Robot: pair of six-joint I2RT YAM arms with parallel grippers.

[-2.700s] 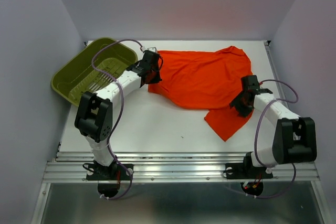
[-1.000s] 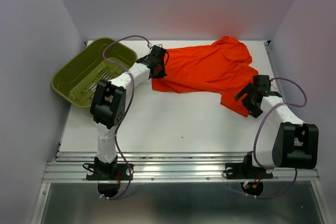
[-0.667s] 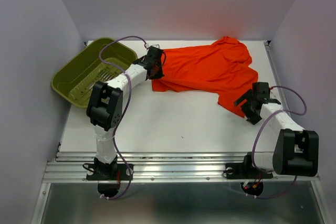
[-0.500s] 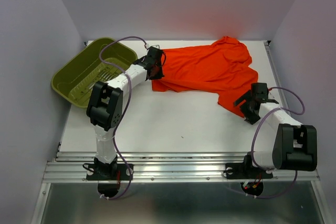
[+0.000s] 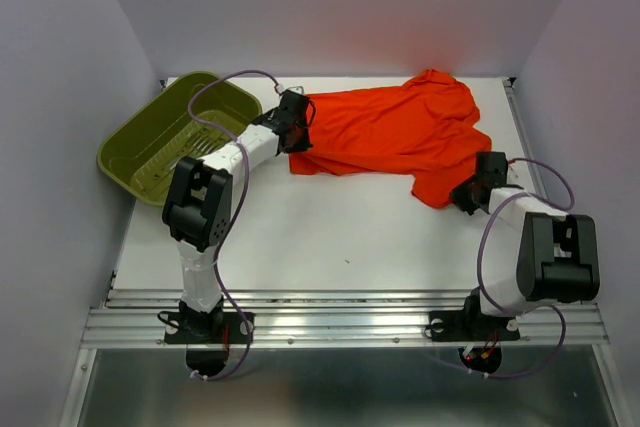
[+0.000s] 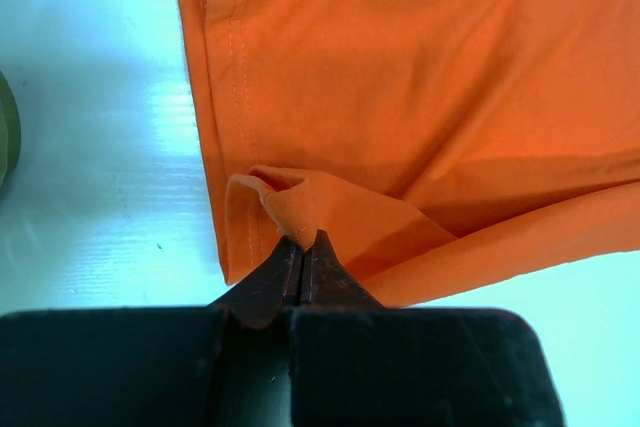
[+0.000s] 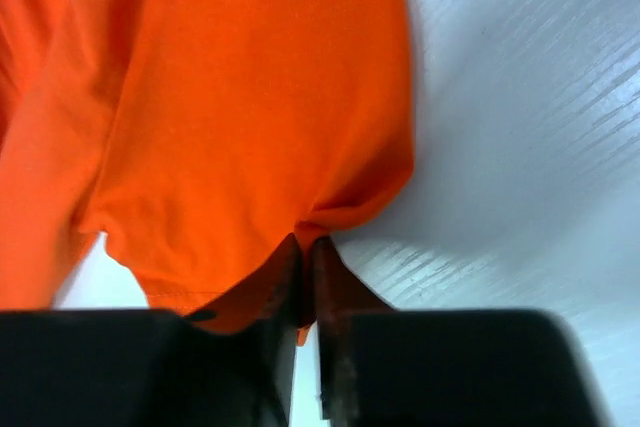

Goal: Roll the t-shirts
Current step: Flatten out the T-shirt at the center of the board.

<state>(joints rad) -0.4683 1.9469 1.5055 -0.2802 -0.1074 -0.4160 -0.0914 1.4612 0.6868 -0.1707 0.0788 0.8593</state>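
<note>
the orange t-shirt [image 5: 390,132] lies rumpled on the far half of the worktop [image 5: 330,232], its long axis running left to right and its stitched edge toward the basket [image 5: 140,142]. the left end effector [image 6: 302,247] pinches a fold at that edge. the right end effector [image 7: 306,247] pinches the cloth's near-right corner.
</note>
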